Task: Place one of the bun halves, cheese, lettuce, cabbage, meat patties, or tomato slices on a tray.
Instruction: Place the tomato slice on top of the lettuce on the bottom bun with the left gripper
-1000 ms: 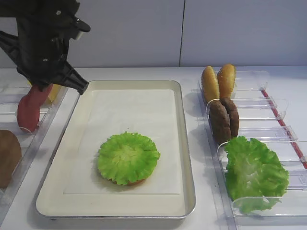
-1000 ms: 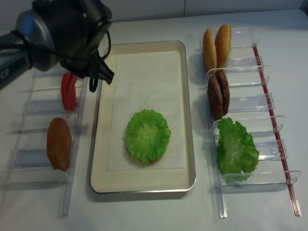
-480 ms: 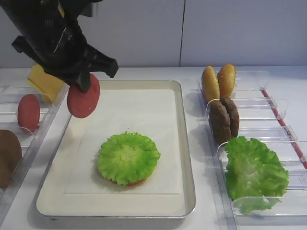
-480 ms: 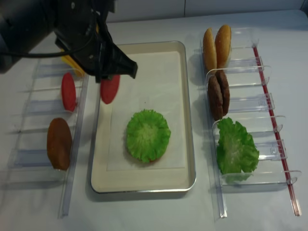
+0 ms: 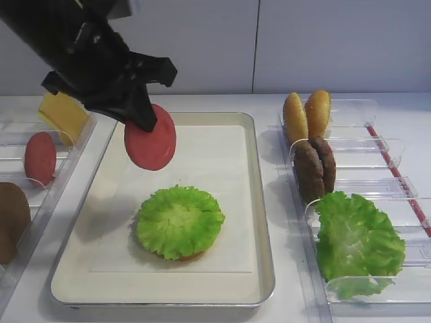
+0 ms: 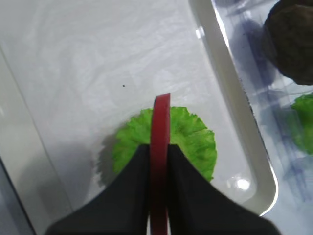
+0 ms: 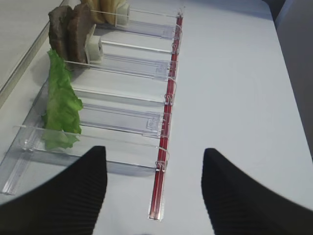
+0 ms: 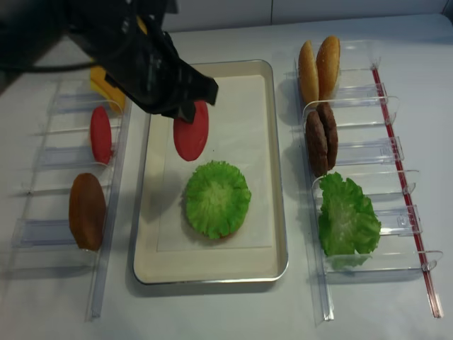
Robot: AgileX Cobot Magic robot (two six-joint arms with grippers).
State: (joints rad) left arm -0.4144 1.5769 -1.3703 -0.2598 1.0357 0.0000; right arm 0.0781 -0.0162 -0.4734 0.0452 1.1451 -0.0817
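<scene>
One tomato slice (image 5: pixel 150 146) pinched on edge in left gripper (image 6: pixel 159 161), hanging above tray (image 5: pixel 264 202), beside lettuce (image 5: pixel 179 221) atop bun there. Release pending. Right gripper (image 7: pixel 154 193) fingers spread, idle, away from tray.

Lettuce (image 5: pixel 180 221) lies on the tray (image 5: pixel 262 222), between bins (image 5: pixel 377 145) left and right
</scene>
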